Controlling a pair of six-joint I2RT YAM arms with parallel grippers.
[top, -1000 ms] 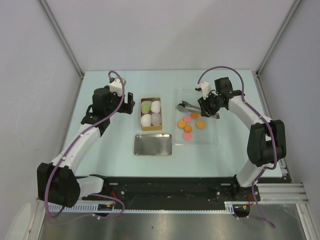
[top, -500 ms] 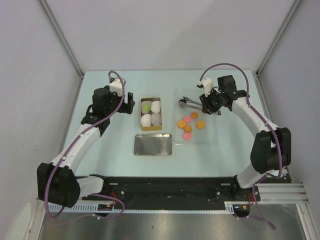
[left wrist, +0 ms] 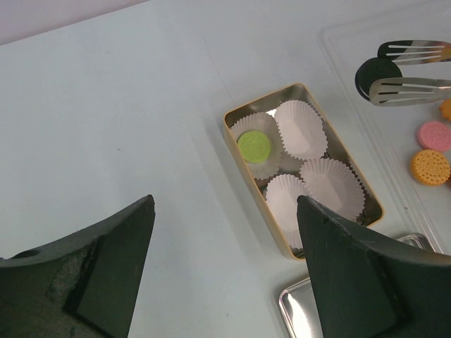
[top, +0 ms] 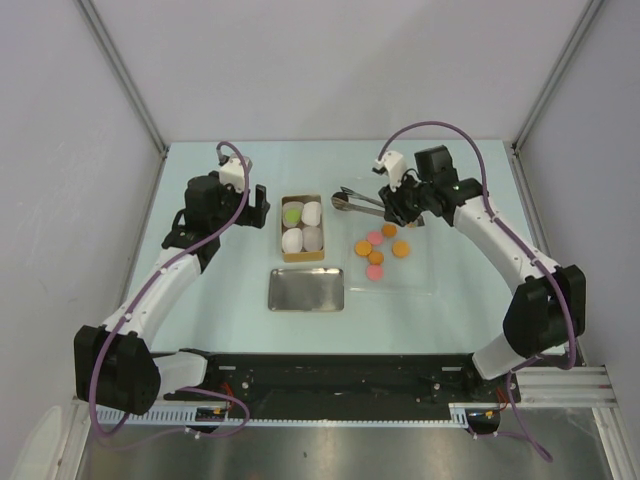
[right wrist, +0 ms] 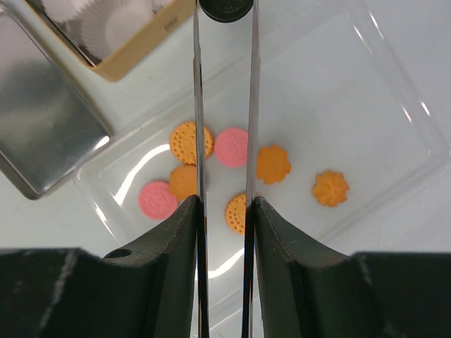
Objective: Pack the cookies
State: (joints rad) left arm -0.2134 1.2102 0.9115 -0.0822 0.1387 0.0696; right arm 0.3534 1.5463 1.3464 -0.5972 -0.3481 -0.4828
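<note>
Now right gripper (right wrist: pixel 224 211) clamps tongs (right wrist: pixel 197 105) (pinching a black cookie (right wrist: pixel 225 8)).

You get bright, even light from above, with only faint, soft shadows on the counter. White glare streaks the clear tray (right wrist: pixel 130 179) toward the right edge. Close to the lenses, the fingers (left wrist: pixel 91 282) of the left gripper (left wrist: pixel 225 204) and the tongs (right wrist: pixel 199 105) look soft and out of focus.
</note>
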